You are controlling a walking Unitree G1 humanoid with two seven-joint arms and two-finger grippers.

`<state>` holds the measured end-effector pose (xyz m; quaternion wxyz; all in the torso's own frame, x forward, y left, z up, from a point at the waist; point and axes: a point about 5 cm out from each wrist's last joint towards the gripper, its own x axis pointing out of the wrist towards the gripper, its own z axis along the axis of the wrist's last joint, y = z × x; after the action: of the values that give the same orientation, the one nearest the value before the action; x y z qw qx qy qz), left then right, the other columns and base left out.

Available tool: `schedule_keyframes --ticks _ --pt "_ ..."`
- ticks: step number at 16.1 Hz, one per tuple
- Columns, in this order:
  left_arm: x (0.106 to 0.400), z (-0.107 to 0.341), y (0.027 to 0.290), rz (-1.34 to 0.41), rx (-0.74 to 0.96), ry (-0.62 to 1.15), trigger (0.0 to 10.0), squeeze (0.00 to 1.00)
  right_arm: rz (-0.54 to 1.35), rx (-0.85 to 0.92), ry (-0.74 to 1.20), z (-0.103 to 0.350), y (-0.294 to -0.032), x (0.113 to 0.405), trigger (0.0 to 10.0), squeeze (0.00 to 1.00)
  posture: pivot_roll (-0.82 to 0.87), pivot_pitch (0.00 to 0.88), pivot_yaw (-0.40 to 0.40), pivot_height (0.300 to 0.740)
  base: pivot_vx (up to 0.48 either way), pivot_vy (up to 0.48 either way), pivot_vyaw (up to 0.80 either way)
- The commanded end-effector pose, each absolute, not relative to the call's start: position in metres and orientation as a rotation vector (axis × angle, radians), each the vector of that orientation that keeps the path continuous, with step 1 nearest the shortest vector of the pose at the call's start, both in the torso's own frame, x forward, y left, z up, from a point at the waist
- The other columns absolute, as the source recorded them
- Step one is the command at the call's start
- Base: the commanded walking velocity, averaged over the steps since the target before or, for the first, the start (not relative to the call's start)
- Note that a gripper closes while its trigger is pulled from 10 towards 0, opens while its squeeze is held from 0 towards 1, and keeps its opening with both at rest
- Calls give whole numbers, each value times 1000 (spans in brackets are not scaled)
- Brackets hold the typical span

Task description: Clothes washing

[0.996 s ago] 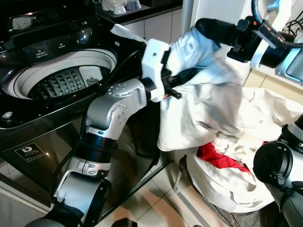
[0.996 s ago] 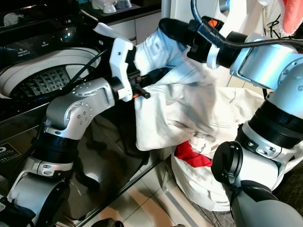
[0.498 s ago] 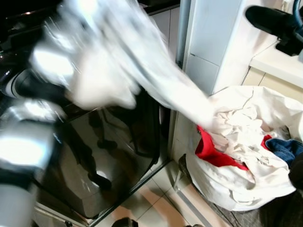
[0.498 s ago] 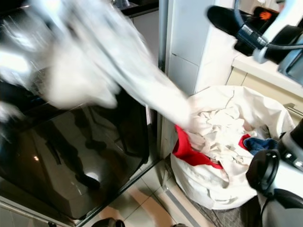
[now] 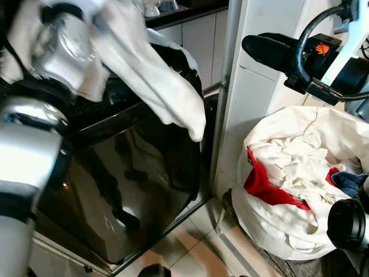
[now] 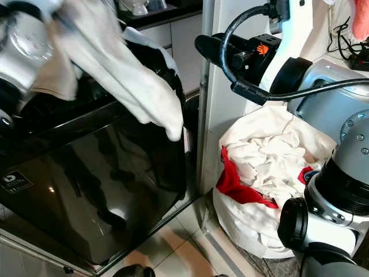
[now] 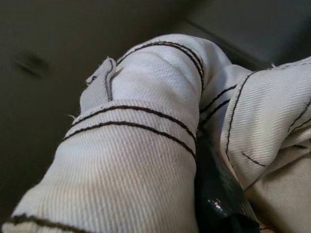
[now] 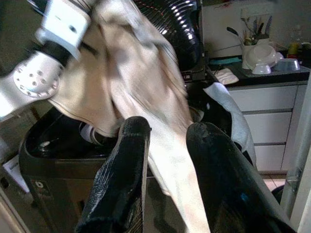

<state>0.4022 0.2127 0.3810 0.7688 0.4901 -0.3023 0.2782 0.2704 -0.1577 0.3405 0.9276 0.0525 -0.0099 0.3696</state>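
With our left hand (image 7: 214, 204) pinching the white garment (image 5: 155, 86) above the washing machine (image 5: 132, 167) and our right hand (image 8: 167, 170) spread empty, the laundry bag (image 5: 277, 231) remains mostly full.

White cabinet fronts (image 5: 199, 40) under dark countertop (image 8: 272, 77), behind washer. White bowls (image 8: 262, 57) on countertop; utensil holder (image 8: 252, 39) beside them, against wall. Grey vertical pole (image 5: 222, 98) at edge of white tiled wall (image 5: 248, 92). Light tiled floor (image 5: 190, 242) below.
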Motion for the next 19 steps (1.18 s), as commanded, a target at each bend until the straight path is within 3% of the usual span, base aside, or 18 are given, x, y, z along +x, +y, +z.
schedule_keyframes --ticks 1,4,5,6,7,10,11,14,19 --pt "387 425 210 711 1053 -854 0 0 760 100 -30 340 -156 266 10000 0 -120 0 116 740 0 0 0" --pt "393 413 207 674 1025 -790 0 0 746 93 -27 336 -154 265 10000 0 -125 0 125 740 0 0 0" --pt "408 379 209 558 984 -572 0 0 738 85 -20 332 -152 265 10000 0 -130 0 126 740 0 0 0" --pt "419 331 210 417 963 -324 3373 0 743 78 -8 328 -147 264 10000 0 -130 0 126 740 0 0 0" --pt "423 282 208 283 903 -110 10000 0 750 72 6 323 -142 263 10000 0 -139 0 130 740 0 0 0" --pt "420 229 209 127 847 142 10000 0 775 52 28 317 -135 257 10000 0 -164 0 143 740 0 0 0" --pt "419 228 211 118 823 185 10000 1000 777 43 33 316 -135 255 10000 0 -165 0 143 740 0 0 0" --pt "421 250 218 110 587 226 10000 1000 782 34 49 314 -135 254 10000 0 -159 0 142 740 0 0 0" --pt "422 291 228 150 518 116 10000 1000 781 51 87 308 -132 258 10000 0 -138 0 141 740 0 0 0"
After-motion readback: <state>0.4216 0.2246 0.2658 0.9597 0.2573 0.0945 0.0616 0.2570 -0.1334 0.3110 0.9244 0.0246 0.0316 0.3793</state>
